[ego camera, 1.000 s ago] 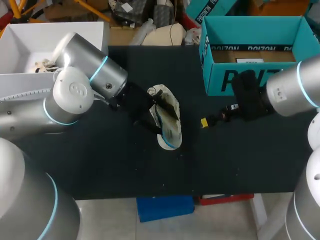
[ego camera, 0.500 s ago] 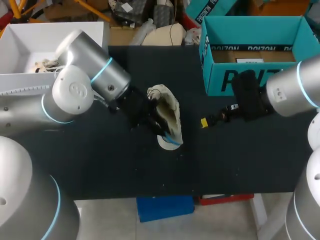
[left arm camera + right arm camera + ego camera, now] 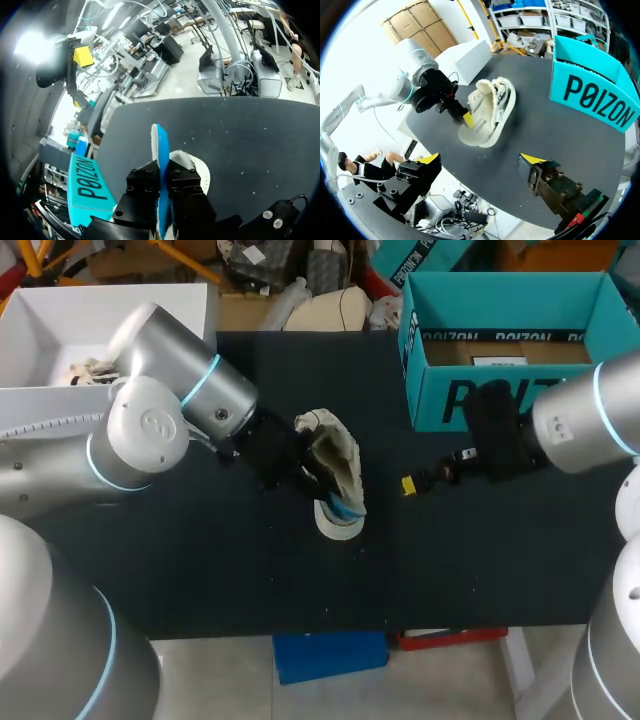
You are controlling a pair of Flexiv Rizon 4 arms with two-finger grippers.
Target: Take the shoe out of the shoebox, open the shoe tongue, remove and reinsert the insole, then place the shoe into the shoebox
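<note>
On the black counter (image 3: 200, 580), a cream-coloured fabric sneaker (image 3: 338, 465) rests near the middle, its pale heel toward the near edge and its toe toward the far side. The left arm's hand (image 3: 325, 490) reaches in from the left and sits at the shoe's open side. In the left wrist view, this hand (image 3: 161, 172) has its two black fingers pressed together on a thin blue insole with a white edge (image 3: 159, 142). The insole stands on edge between them and runs out ahead of the fingertips, with the sneaker (image 3: 195, 167) just beside it. From the head view the insole (image 3: 346, 509) shows as a blue sliver at the heel end. The right wrist view shows the left hand (image 3: 468, 119) with one yellow tip against the sneaker (image 3: 492, 107). To the shoe's right and apart from it, the right arm's hand (image 3: 412, 484) hangs over bare counter. Its yellow-tipped fingers are spread wide with nothing between them (image 3: 480, 159), and it points toward the sneaker. At the counter's far right corner stands the open teal cardboard shoebox (image 3: 440, 400), well apart from the shoe. It also shows in the two wrist views (image 3: 590, 95) (image 3: 87, 185).
</note>
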